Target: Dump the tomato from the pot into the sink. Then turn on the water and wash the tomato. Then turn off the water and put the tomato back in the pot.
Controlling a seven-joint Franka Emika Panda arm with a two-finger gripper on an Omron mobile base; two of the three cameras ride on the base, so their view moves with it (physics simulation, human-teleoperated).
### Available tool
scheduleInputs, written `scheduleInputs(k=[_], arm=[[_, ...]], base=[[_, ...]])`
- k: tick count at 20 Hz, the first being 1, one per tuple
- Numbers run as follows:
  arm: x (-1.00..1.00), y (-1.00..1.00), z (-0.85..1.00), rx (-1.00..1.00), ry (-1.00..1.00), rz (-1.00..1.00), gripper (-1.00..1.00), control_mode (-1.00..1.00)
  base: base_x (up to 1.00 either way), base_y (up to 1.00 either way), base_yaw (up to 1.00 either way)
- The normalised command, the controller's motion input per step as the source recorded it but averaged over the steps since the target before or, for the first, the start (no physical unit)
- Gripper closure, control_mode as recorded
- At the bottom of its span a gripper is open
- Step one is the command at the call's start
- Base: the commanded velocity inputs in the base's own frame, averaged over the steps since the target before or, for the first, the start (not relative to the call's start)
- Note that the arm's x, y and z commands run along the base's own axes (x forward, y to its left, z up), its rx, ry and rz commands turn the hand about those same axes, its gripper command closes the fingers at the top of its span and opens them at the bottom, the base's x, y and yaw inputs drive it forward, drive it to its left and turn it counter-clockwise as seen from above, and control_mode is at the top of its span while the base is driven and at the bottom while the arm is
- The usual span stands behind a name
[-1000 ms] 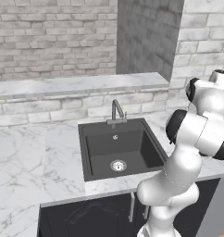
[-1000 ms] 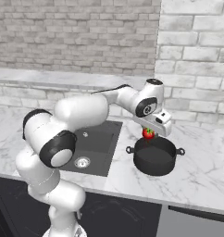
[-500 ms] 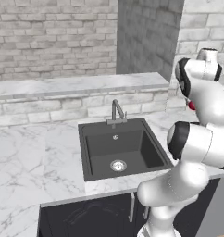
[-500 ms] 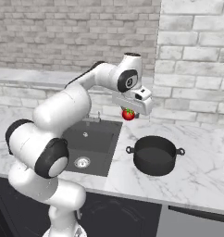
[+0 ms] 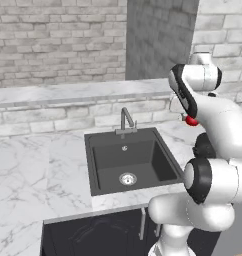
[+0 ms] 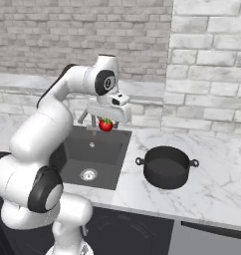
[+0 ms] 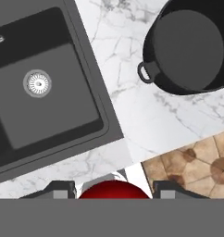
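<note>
My gripper is shut on the tomato, a small red fruit hanging in the air over the right rim of the sink. In the hand view the tomato sits between the two dark fingertips at the bottom, with the dark sink and its silver drain to the left. The black pot stands empty on the counter right of the sink, apart from the gripper; its handles point sideways. A bit of the tomato peeks from behind the arm in the left base view.
The bent grey faucet rises behind the sink, close to my hand. A brick ledge and wall run along the back. White marble counter spreads around the pot; brown floor tiles show past the counter's front edge.
The arm has swung left, carrying the tomato from just above the pot to above the sink's right rim. The pot has stayed in place.
</note>
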Motion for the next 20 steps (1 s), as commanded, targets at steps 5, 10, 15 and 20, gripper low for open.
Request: scheduleInputs(k=[5, 10, 15, 20], arm=[[-0.22, 0.89, -0.31, -0.01, 0.02, 0.02, 1.00, -1.00], [-0.15, 0.87, -0.32, 0.00, 0.00, 0.00, 1.00, -1.00], [-0.12, 0.67, -0.68, 0.00, -0.03, 0.00, 1.00, -1.00], [0.00, 0.51, -0.51, 0.00, -0.21, 0.00, 1.00, -1.00]], base=[[0.00, 0.00, 0.00], [0.00, 0.00, 0.00], [0.00, 0.00, 0.00], [0.00, 0.00, 0.00]])
